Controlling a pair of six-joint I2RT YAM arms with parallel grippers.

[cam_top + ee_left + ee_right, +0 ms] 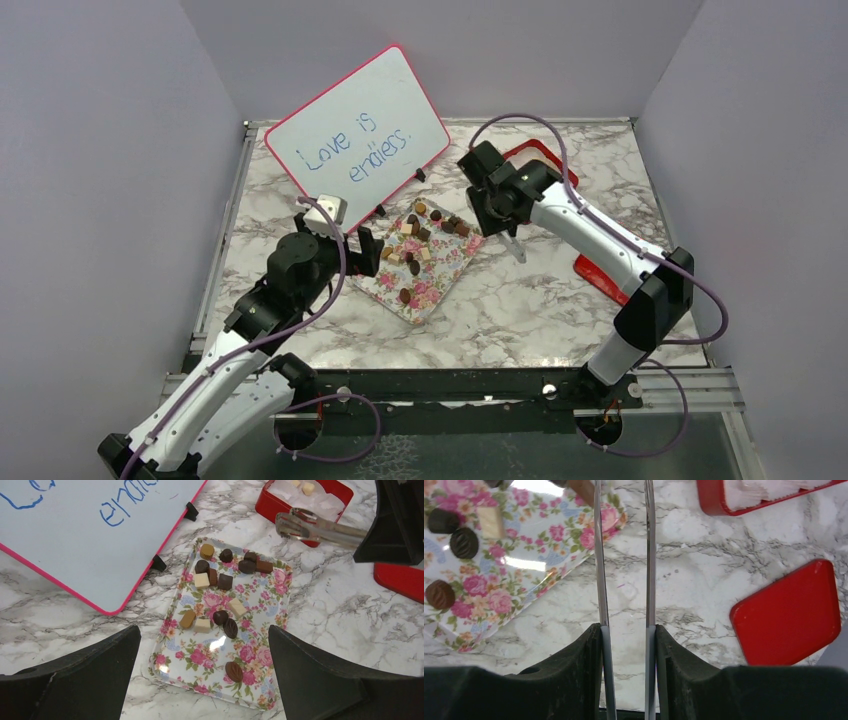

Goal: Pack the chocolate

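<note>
Now left end effector wide over tray edge; right end effector clamps tongs beside tray corner.

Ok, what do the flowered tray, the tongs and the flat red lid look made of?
Flowered tray: likely glossy melamine or lacquered plastic, since lamp glare sits on the printed roses. Tongs: bare metal, silvery and reflective, with thin flat arms. Red lid: probably painted tin, smooth even red with rounded corners, though plastic cannot be ruled out.

chocolate on tray, box behind right
</note>
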